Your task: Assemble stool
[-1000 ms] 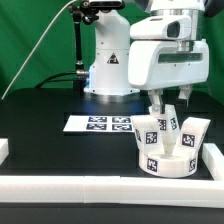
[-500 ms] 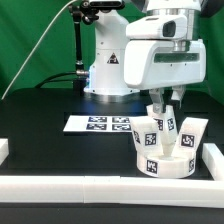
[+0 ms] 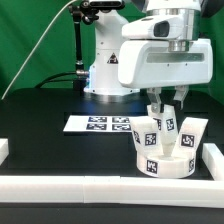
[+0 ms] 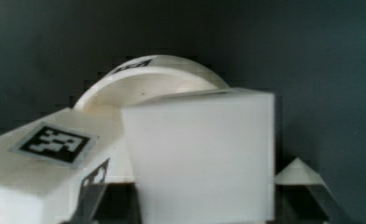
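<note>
The round white seat (image 3: 165, 163) lies at the exterior view's right with three tagged white legs standing on it: one leg (image 3: 147, 130) on the left, a middle leg (image 3: 166, 124) and a right leg (image 3: 193, 135) that tilts. My gripper (image 3: 168, 103) reaches down over the middle leg, a finger on each side. In the wrist view the gripper (image 4: 198, 200) is shut on this leg (image 4: 198, 140), whose block fills the gap between the dark fingers (image 4: 301, 175). Behind it show the seat's rim (image 4: 153, 75) and a tagged leg (image 4: 52, 150).
The marker board (image 3: 98, 124) lies on the black table left of the seat. White border rails run along the front (image 3: 100, 184), at the left edge (image 3: 3, 150) and by the seat's right (image 3: 213, 156). The arm's base (image 3: 105, 65) stands behind.
The wrist housing has turned toward the exterior view's left while the fingers stay on the middle leg. Seat and other legs have shifted slightly left.
</note>
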Motion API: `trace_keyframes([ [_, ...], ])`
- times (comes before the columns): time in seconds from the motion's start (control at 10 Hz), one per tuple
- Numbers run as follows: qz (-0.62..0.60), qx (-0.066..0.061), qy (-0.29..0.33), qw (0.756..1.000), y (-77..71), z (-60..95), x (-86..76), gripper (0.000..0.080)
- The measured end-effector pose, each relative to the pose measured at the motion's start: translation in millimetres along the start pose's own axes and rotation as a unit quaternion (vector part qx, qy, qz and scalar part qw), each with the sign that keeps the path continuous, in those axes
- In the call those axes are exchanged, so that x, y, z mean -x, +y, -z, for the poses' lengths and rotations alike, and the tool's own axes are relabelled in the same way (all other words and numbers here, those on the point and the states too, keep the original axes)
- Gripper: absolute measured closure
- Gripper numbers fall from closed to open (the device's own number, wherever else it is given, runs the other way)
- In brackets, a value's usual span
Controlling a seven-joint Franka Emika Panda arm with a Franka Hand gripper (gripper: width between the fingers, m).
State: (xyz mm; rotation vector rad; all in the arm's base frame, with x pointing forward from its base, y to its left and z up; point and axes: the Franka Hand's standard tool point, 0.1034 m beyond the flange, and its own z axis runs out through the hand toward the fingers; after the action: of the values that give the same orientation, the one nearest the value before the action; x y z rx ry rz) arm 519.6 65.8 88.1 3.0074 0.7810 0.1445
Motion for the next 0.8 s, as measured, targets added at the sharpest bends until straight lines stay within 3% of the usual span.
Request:
trace_keyframes([
  [0.4, -0.253, -0.008, 0.004, 0.968, -3.7, -1.1, -0.8, 0.0461],
  [0.6, -0.372, -0.012, 0.007, 0.928, -6.5, -1.4, -1.7, 0.0461],
  [0.8, -0.428, -0.016, 0.011, 0.904, -13.7, -1.4, -4.8, 0.0461],
])
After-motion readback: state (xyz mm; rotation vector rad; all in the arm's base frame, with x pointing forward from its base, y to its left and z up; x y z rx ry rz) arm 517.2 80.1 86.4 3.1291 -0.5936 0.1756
